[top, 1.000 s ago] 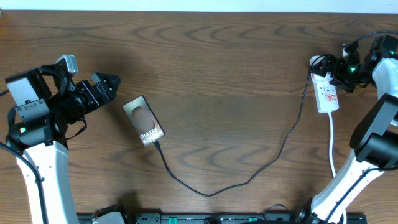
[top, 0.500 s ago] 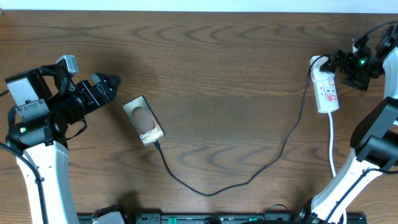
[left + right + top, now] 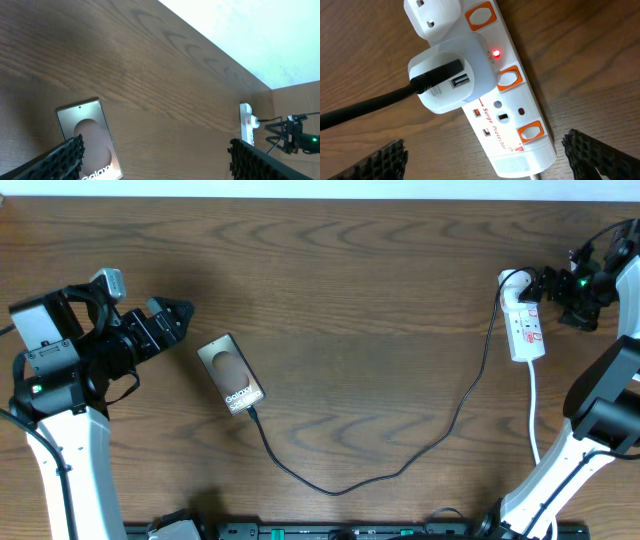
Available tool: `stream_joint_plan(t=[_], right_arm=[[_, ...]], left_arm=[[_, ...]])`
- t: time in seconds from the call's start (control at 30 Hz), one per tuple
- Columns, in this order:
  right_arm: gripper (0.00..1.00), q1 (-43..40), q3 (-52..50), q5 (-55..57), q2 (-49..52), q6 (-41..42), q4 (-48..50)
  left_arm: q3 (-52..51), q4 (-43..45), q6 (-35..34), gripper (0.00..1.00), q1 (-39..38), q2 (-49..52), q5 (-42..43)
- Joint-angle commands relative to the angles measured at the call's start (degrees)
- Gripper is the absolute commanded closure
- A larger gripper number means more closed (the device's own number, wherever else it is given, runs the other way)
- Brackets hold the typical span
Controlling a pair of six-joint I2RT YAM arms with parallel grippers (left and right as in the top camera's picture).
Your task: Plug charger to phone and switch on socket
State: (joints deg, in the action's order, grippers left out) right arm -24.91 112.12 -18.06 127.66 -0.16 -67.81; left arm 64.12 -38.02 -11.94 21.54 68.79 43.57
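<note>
The phone [image 3: 231, 375] lies flat at centre left, "Galaxy" lettering showing; its top half shows in the left wrist view [image 3: 90, 135]. The charger cable [image 3: 345, 488] runs from the phone's near end in a loop to a white adapter [image 3: 450, 80] on the socket [image 3: 524, 325]. A small red light [image 3: 496, 52] glows on the socket [image 3: 510, 115]. My left gripper [image 3: 176, 322] stands open just left of the phone, holding nothing. My right gripper [image 3: 552, 290] hovers open just right of the socket's far end, its fingers either side of the strip in the wrist view, touching nothing.
The socket's thick white cord [image 3: 534, 415] runs down toward the table's front edge past the right arm. A black rail [image 3: 350, 532] lies along the front edge. The table's far edge meets a white wall [image 3: 260, 30].
My right gripper has drawn back to the right, off the socket's top. The left arm, phone and cable have not moved.
</note>
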Motion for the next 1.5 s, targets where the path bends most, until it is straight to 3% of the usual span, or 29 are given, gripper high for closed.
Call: stream_joint_plan(t=[0.0,1.0,1.47], right_arm=[[0.01,-0.13,1.25,0.57,0.17,0.98,0.11],[0.01,-0.13,1.25,-0.42,0.17,3.13,0.11],[0.01,-0.13,1.25,-0.42,0.17,3.13,0.11]], left_arm=[[1.27,-0.11,0.76,0.09,0.02,0.02,0.52],[1.20,-0.13,0.76,0.09,-0.09,0.02,0.50],[0.63,-10.78,1.44,0.09,-0.48,-8.02,-17.11]])
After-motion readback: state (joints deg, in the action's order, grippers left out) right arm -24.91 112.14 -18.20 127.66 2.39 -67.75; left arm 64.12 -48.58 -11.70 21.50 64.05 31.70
